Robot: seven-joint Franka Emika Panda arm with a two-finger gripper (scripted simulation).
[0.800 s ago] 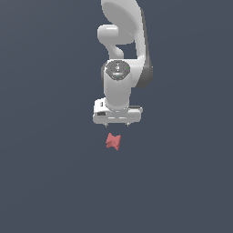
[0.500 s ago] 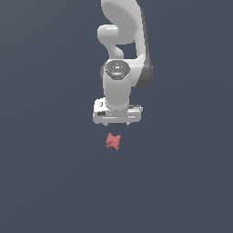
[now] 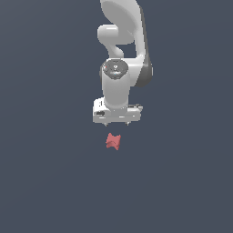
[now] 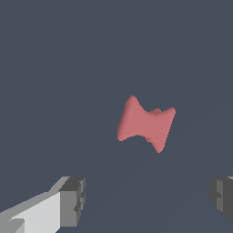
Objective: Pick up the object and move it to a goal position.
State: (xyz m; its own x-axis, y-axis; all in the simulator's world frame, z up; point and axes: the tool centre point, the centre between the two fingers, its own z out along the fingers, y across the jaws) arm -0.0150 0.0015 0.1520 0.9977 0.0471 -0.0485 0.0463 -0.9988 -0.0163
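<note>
The object (image 3: 113, 141) is a small matte red block with pinched sides and rounded corner lobes, lying on the dark grey floor. In the wrist view the object (image 4: 146, 124) shows slightly tilted, and its central hole cannot be made out. My gripper (image 3: 117, 123) hangs just above and a little behind the block in the exterior view, apart from it. My gripper (image 4: 148, 198) is open in the wrist view, its two grey fingertips (image 4: 73, 200) wide apart with nothing between them, and the block lies beyond the gap.
The white arm (image 3: 122, 54) rises behind the gripper toward the top of the exterior view. A plain dark grey surface (image 3: 50, 182) surrounds the block on all sides.
</note>
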